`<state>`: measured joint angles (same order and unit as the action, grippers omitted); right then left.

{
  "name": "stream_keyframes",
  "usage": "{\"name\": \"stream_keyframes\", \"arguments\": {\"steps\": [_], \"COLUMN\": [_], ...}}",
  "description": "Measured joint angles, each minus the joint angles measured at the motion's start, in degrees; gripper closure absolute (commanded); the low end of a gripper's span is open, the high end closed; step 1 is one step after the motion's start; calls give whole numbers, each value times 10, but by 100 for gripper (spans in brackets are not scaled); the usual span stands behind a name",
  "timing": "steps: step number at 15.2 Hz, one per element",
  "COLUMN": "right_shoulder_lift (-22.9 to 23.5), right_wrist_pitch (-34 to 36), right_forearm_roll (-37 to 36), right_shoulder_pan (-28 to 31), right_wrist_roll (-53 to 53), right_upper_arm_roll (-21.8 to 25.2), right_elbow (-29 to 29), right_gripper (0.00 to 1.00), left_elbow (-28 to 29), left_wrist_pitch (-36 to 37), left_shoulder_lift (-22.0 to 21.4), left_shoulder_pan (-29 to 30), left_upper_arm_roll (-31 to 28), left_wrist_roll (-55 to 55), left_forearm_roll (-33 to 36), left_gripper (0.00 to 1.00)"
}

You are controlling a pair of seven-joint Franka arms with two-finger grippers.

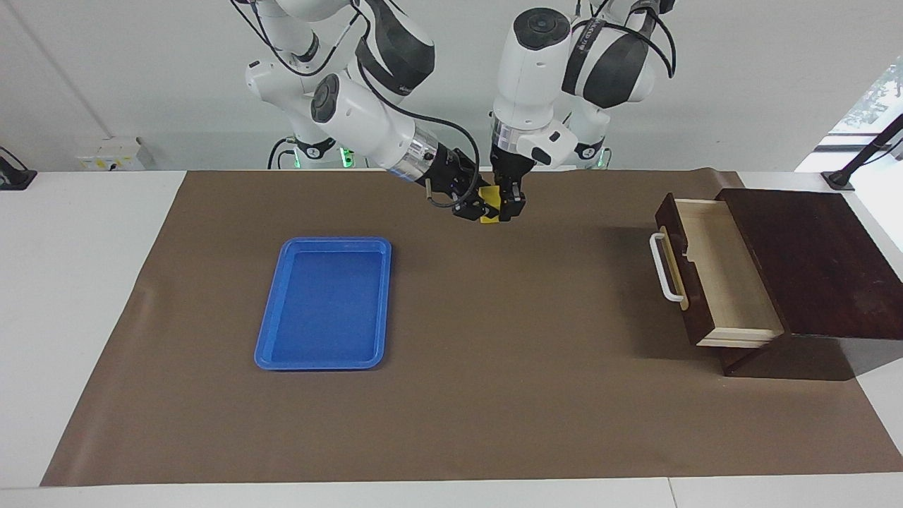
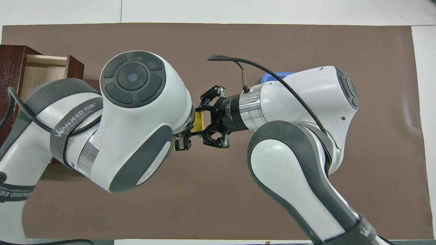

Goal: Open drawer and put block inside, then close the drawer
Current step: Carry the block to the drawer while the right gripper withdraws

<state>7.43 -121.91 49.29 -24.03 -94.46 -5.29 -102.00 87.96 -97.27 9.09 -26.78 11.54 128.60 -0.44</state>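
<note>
1. The block (image 1: 488, 204), small & yellow, is hanging in the air over the brown mat (image 1: 494, 395), above the middle of the mat front to back, roughly mid-tabletop lengthwise.
2. The right pincer (image 1: 478, 209) is coming in sideways from the right arm & is pinching the block w/ its fingertips; its outer links are splaying out.
3. The left pincer (image 1: 508, 210) is pointing straight down from the left arm & is pressing on the same block from above, so both pincers are gripping it at once.
4. In the overhead view only a sliver of the block (image 2: 197, 122) is showing, between the left arm's wrist & the right pincer (image 2: 201, 123).
5. The drawer (image 1: 712, 271) is standing pulled out at the left arm's end of the tabletop, its white handle (image 1: 662, 268) facing the mat's middle; its pale interior is lying bare.
6. The blue tray (image 1: 326, 305) is sitting flat on the mat toward the right arm's end, well apart from the block & farther from the robots.
</note>
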Motion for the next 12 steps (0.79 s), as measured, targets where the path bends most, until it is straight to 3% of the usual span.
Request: {"name": "stream_keyframes", "arguments": {"steps": [2, 3, 5, 6, 12], "right_shoulder_lift": [0, 1, 2, 2, 2], "right_wrist_pitch": [-1, -2, -4, -4, -9], "right_forearm_roll": [0, 0, 0, 0, 0], "right_shoulder_pan": [0, 0, -1, -1, 2], "right_wrist_roll": [0, 0, 0, 0, -32], "right_upper_arm_roll": [0, 0, -1, -1, 1], "right_elbow": [1, 1, 2, 2, 11], "right_gripper": [84, 77, 15, 0, 0], "left_elbow": [0, -1, -1, -1, -1], "left_wrist_pitch": [0, 0, 0, -1, -1], "left_shoulder_lift": [0, 0, 0, 0, 2], "left_shoulder_pan": [0, 0, 0, 0, 1], "left_upper_arm_roll": [0, -1, -1, -1, -8], "left_wrist_roll": [-1, -1, -2, -2, 6], "left_forearm_roll": [1, 2, 4, 4, 12], "left_gripper": [100, 100, 100, 100, 100]}}
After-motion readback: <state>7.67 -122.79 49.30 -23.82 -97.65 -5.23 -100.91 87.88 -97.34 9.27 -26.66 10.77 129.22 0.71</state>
